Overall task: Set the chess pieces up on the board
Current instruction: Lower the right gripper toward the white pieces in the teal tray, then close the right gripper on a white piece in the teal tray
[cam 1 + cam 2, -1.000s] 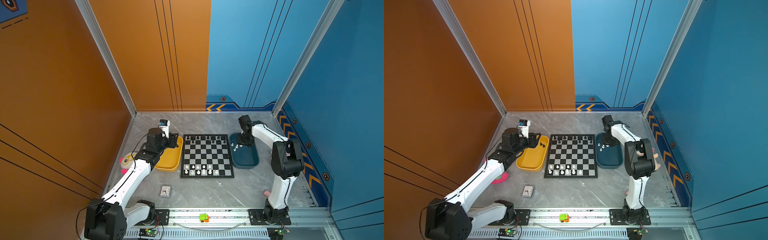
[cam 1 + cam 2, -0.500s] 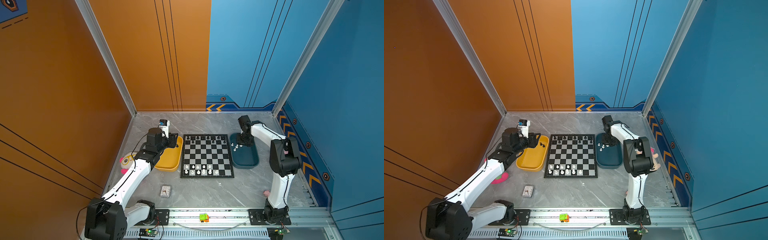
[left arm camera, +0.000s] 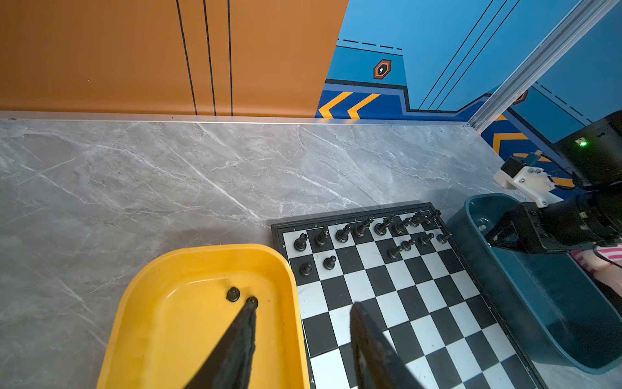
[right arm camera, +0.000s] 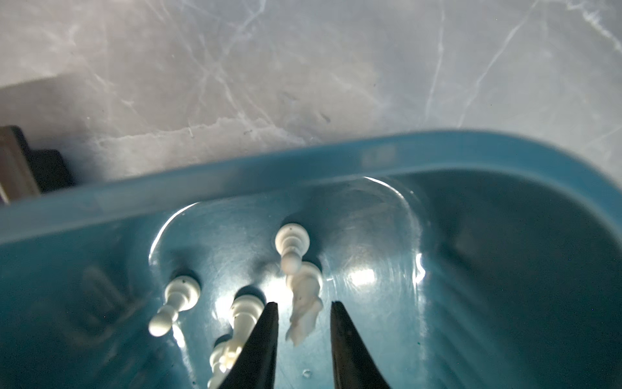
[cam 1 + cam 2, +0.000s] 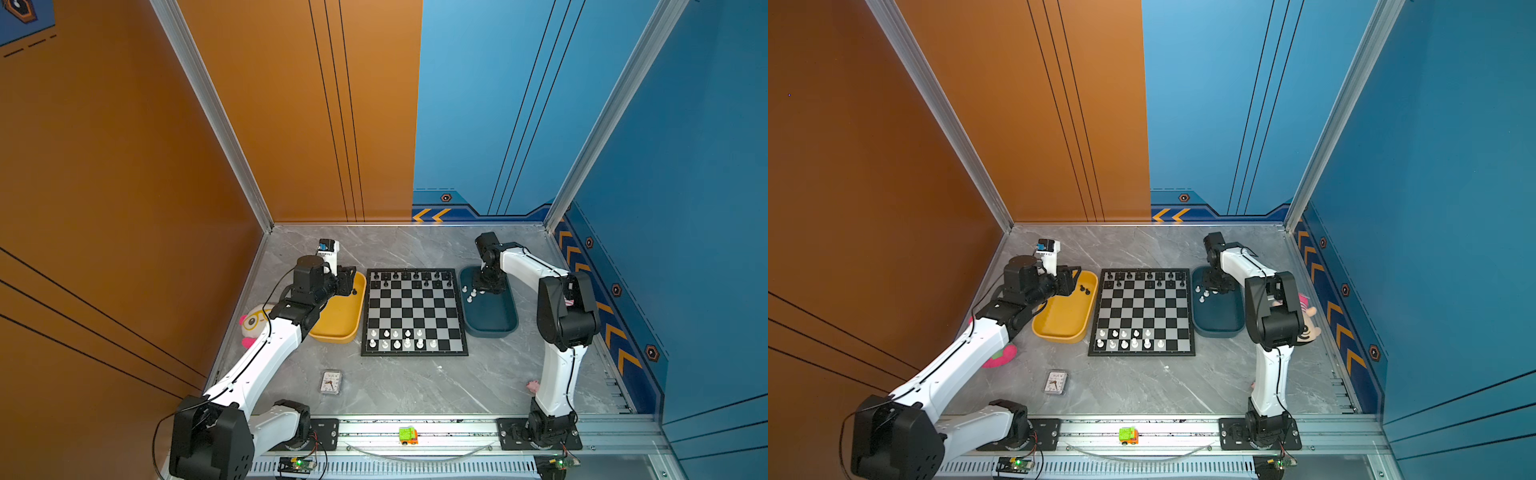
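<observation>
Two black pieces point(image 3: 233, 294) stand in the yellow tray point(image 3: 161, 303), at its far end, beside the board point(image 3: 380, 279).

Left gripper point(image 3: 301, 308): jaws well apart, nothing between them. It is positioned above the tray wall that adjoins the board. In the wrist view one fingertip point(image 3: 249, 311) lines up with a black piece; contact cannot be confirmed.

Right gripper point(image 4: 303, 304): lowered into the far end of the teal tray point(image 4: 471, 175), jaws partly open and straddling one white piece point(image 4: 303, 289). A gap shows on each side of that piece, so it is not gripped. Several more white pieces point(image 4: 292, 242) stand just beside it.

Board layout, both top views: the board point(image 5: 411, 309) lies flat between the two trays. Black pieces fill the far row, and six more occupy the next row with two squares vacant. White pieces point(image 5: 397, 344) occupy the two near rows, both incomplete.
</observation>
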You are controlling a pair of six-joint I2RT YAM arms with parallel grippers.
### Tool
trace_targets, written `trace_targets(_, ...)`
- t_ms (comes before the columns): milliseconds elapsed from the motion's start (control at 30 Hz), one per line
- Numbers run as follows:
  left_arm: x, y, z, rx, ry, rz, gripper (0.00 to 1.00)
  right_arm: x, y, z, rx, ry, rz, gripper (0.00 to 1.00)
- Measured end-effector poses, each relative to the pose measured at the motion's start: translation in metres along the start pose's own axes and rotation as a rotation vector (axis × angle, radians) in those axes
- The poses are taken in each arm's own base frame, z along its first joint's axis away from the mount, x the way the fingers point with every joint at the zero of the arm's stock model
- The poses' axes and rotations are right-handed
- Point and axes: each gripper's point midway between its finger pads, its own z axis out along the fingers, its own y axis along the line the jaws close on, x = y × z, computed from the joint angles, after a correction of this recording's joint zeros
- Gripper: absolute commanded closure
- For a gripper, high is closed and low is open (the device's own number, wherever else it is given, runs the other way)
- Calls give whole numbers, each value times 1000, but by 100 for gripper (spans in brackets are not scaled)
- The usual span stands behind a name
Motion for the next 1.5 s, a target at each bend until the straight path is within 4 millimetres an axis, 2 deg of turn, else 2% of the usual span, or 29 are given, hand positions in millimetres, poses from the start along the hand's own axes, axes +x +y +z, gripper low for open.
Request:
trace_targets(567,3,3,3,-7,12,-5,53,-2,-5,0,3,0,11,74)
trace_targets(1167,3,3,3,-6,12,-5,53,-1,-3,3,-2,8,14,83)
trace_targets(1500,3,3,3,-6,12,-5,53,0,-3,4,-1,11,13,84)
